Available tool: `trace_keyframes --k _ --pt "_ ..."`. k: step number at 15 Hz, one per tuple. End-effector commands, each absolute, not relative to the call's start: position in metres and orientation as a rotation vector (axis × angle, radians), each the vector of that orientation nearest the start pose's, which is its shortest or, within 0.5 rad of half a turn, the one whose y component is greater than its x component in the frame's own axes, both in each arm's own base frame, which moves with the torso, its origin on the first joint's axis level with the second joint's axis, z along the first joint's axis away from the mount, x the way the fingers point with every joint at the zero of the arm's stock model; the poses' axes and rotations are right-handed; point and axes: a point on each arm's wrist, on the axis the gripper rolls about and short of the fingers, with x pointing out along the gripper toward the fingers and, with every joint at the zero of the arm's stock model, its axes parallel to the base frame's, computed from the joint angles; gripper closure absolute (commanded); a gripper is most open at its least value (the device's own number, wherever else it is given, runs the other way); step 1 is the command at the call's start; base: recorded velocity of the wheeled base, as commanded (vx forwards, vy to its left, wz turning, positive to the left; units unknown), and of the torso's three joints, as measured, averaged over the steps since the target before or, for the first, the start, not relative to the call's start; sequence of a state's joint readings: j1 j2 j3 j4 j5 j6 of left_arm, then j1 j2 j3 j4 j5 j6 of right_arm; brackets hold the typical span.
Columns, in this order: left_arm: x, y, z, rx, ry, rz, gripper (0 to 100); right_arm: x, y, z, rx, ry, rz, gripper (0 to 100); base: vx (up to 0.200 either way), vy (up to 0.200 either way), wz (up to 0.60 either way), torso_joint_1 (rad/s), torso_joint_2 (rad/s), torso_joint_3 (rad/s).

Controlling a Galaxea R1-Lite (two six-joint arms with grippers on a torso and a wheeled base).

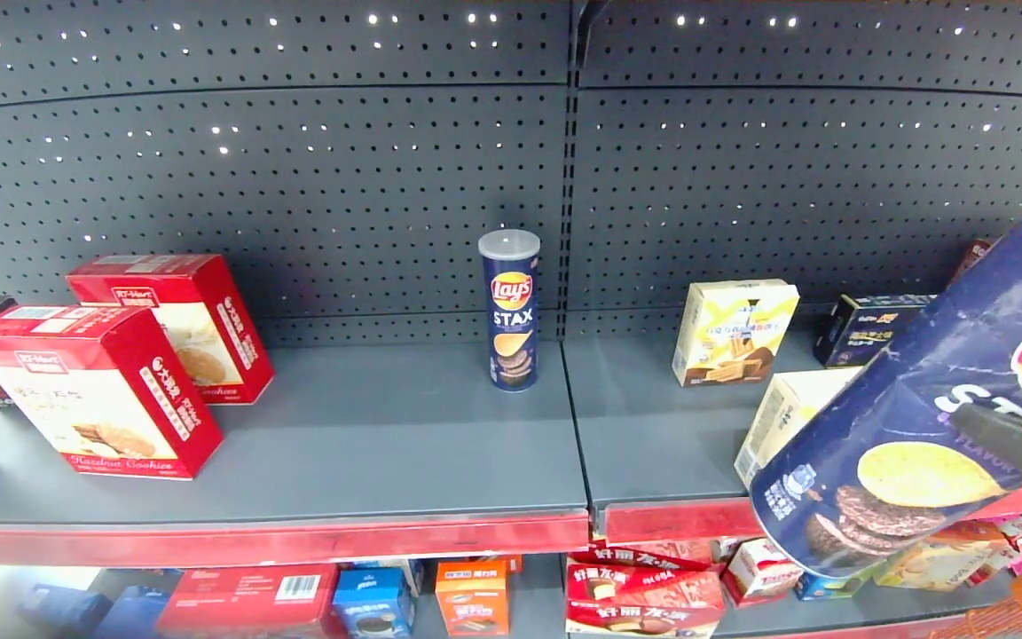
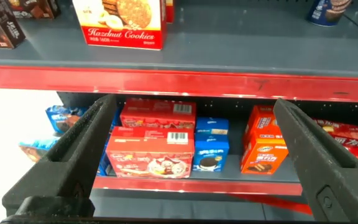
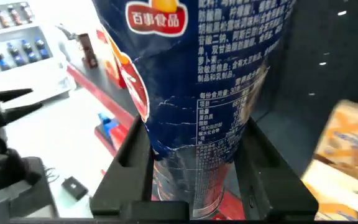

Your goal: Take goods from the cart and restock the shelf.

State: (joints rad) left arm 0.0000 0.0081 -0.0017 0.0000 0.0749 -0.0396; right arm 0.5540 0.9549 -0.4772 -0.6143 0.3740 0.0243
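A dark blue chip can [image 1: 928,417] hangs tilted at the right of the head view, in front of the grey shelf [image 1: 369,461]. My right gripper [image 3: 194,168] is shut on this can [image 3: 210,81], a finger [image 3: 129,165] pressed on each side. A second, identical chip can [image 1: 509,309] stands upright at the back middle of the shelf. My left gripper [image 2: 188,155] is open and holds nothing; it sits low in front of the red shelf edge [image 2: 179,81], facing the lower shelf's boxes.
Two red cookie boxes [image 1: 121,373] stand at the shelf's left. A yellow-white biscuit box [image 1: 733,330] and a dark box [image 1: 870,328] stand at the right, another pale box [image 1: 786,417] behind the held can. Red, blue and orange packs [image 2: 166,149] fill the lower shelf.
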Motion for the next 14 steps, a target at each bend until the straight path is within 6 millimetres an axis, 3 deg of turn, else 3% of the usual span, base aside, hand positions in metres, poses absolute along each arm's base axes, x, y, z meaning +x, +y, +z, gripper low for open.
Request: trace_keyframes --k 1,8,9,11,13,14 --pt "-0.022 0.002 0.076 -0.040 0.006 0.075 0 0.101 0.077 0.238 0.031 -0.078 0.962 100 0.000 0.000 0.00 0.000 0.00 0.000" --pt "-0.022 0.001 0.076 -0.030 0.008 0.063 0 0.102 0.079 0.229 0.020 0.049 0.958 100 0.000 0.000 0.00 0.000 0.00 0.000" --pt "-0.024 0.001 0.092 0.010 -0.013 0.078 0 0.104 0.081 0.229 0.017 0.058 0.963 100 0.000 0.000 0.00 0.000 0.00 0.000" --pt "0.001 0.001 0.182 0.074 0.092 0.047 0 0.109 0.084 0.224 0.014 0.088 0.962 100 0.000 0.000 0.00 0.000 0.00 0.000" --pt "0.035 0.000 0.226 0.124 0.219 -0.015 0 0.111 0.085 0.223 0.013 0.096 0.959 100 0.000 0.000 0.00 0.000 0.00 0.000" --pt "0.048 -0.003 0.237 0.134 0.263 -0.097 0 0.111 0.085 0.223 0.012 0.100 0.957 100 0.000 0.000 0.00 0.000 0.00 0.000"
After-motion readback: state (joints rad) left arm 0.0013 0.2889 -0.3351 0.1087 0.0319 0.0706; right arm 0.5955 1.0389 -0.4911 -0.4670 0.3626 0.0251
